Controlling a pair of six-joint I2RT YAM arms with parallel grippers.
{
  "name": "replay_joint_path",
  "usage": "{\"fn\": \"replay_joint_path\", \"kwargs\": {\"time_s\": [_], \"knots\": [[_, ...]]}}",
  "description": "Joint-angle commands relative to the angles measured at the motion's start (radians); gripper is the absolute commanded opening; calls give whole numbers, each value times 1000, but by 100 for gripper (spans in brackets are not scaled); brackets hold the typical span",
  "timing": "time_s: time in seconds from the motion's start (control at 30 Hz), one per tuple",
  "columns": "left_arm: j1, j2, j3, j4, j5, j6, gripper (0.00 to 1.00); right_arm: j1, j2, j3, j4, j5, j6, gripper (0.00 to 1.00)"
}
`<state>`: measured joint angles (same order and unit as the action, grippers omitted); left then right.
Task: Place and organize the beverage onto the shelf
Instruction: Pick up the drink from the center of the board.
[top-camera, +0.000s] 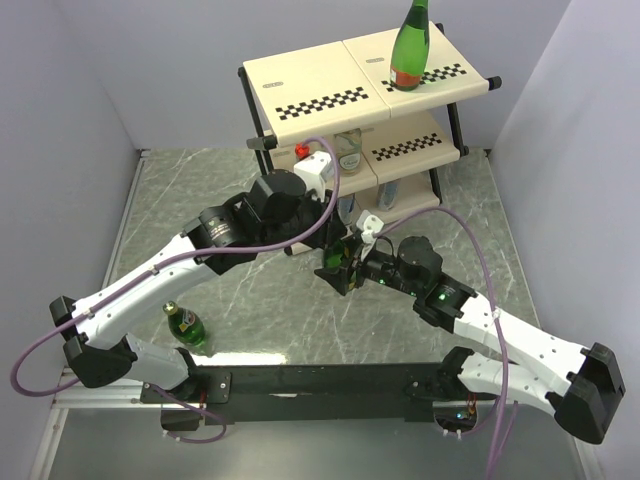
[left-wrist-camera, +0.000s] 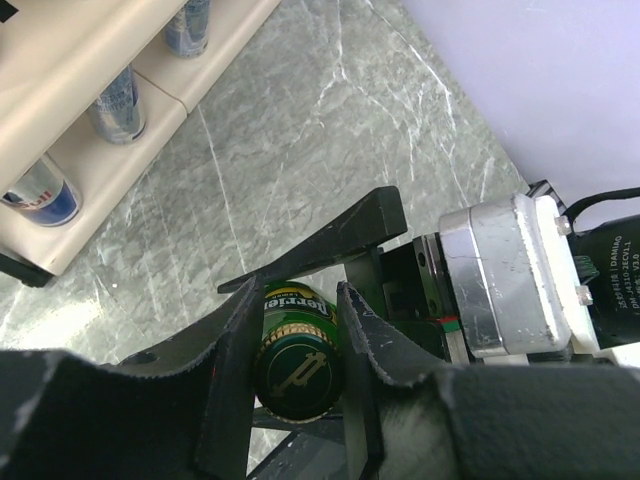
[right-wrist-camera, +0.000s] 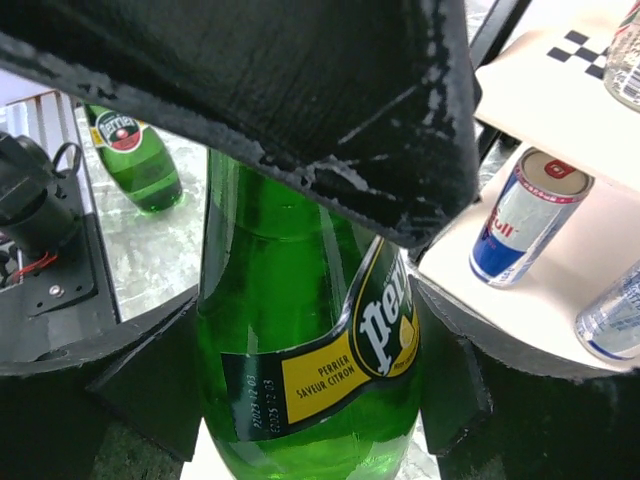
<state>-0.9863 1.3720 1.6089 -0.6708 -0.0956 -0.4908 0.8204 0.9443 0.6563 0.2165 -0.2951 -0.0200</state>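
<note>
Centre frame, before the shelf (top-camera: 310, 80), my left gripper (left-wrist-camera: 298, 322) pinches the green bottle (right-wrist-camera: 290, 260) by its cap while my right gripper (right-wrist-camera: 310, 395) flanks its body, clamped or not I cannot tell, likely a handover.

Pale lilac walls (top-camera: 60, 100), grey marbled tabletop (top-camera: 290, 320)

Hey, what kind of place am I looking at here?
Probably a robot test cell, not a shop: plain walls box in a marble-look table, and a small shelf holds a bottle and cans.
</note>
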Motion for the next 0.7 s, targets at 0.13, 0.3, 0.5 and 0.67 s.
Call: {"fn": "replay_joint_path", "kwargs": {"time_s": [0.13, 0.3, 0.5, 0.67], "knots": [[-6, -44, 71, 188, 26, -25, 0, -13, -38, 60, -12, -111, -9, 0], [-8, -62, 36, 230, 60, -48, 38, -53, -94, 59, -19, -153, 0, 0], [-6, -80, 6, 277, 85, -61, 65, -84, -124, 65, -25, -185, 14, 0], [-6, -83, 40, 261, 66, -42, 77, -107, -141, 74, -45, -203, 12, 0]]}}
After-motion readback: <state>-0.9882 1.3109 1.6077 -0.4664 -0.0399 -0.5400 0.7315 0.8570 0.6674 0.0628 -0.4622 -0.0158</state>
